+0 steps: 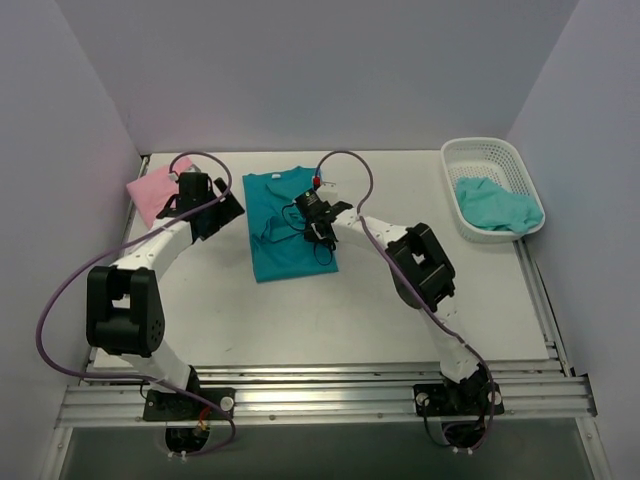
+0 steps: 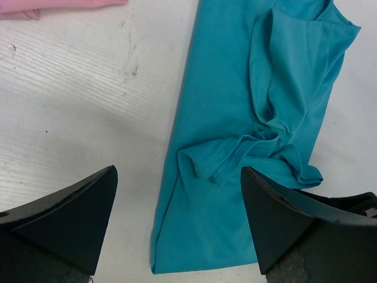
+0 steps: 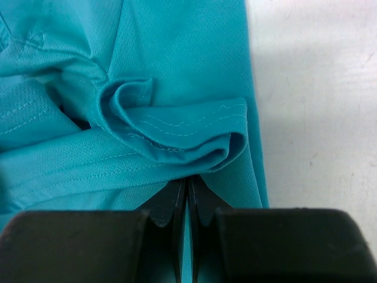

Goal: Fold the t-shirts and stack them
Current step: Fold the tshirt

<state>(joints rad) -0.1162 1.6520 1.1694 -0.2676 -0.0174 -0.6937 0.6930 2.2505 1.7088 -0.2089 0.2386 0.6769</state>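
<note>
My right tool is clamped on a rolled hem of the teal t-shirt. The shirt lies on the far middle of the worktop, long axis near to far, collar far. This grip sits by its right edge, so I judge the fold must carry leftward. My left tool, fingers apart, hovers just off the left edge, near the pink shirt.

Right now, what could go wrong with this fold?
The right tool is shut on a thin sliver of the teal shirt; it could slip free under a pull.
The bunched sleeve may get folded in as a lump.
The left tool is open, holding nothing; a one-sided pull could skew the shirt.
</note>
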